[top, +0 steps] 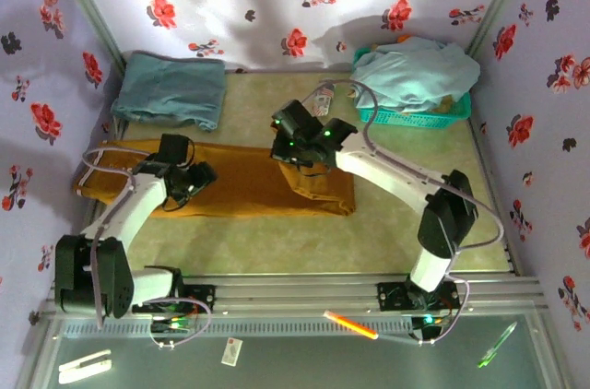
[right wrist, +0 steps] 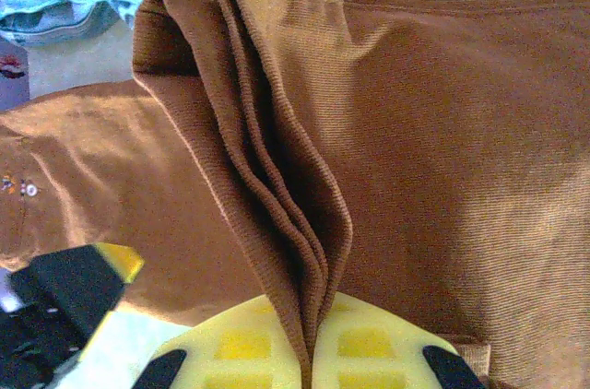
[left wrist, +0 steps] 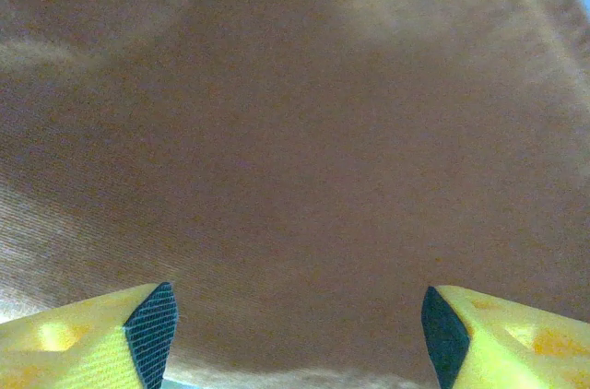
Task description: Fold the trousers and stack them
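Folding the long mustard-brown cloth trousers (top: 241,188) end over end

The trousers are lying across the middle of the pale surface (top: 277,246), running from 9 to 3 o'clock. The right gripper (right wrist: 309,352) is pinching a bunched fold of several layers near the 3 o'clock end, and the left gripper (left wrist: 300,320) is sitting spread wide over the cloth toward 9 o'clock. Carrying the fold low and straight toward 9 o'clock, while the left gripper is hovering over the cloth, should keep the edges aligned.
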{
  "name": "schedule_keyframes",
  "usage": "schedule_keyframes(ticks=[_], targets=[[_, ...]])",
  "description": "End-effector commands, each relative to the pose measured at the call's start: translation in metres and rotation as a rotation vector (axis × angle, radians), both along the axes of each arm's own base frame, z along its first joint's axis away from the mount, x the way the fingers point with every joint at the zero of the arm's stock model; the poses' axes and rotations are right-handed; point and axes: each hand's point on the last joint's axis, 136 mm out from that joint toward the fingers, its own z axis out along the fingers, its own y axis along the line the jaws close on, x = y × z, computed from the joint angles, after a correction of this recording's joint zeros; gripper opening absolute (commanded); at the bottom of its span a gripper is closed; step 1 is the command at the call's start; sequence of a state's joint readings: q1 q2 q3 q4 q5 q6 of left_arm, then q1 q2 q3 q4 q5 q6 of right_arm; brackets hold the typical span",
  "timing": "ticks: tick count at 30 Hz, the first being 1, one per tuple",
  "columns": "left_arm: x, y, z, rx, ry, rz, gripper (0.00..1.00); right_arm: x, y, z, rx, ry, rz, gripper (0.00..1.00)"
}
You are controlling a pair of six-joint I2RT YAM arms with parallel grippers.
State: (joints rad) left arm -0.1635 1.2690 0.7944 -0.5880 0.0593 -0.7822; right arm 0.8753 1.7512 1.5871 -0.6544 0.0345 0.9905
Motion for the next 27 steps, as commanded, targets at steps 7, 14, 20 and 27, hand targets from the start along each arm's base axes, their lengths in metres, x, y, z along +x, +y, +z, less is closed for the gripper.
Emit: schedule_keyframes(ticks=[7, 14, 20, 27], targets=[[0.008, 0.008, -0.018, 0.021, 0.0, 0.049, 0.74, 0.014, 0.078, 0.003, 0.115, 0.0, -0.018, 0.0], [0.009, 0.008, -0.024, 0.011, 0.004, 0.056, 0.74, 0.013, 0.101, -0.034, 0.092, 0.062, -0.013, 0.0], [0.005, 0.012, -0.019, 0.002, -0.005, 0.071, 0.74, 0.01, 0.123, -0.054, 0.098, 0.111, 0.001, 0.0], [-0.012, 0.037, -0.001, -0.003, -0.031, 0.158, 0.8, -0.002, 0.158, -0.053, 0.182, 0.205, 0.12, 0.47]])
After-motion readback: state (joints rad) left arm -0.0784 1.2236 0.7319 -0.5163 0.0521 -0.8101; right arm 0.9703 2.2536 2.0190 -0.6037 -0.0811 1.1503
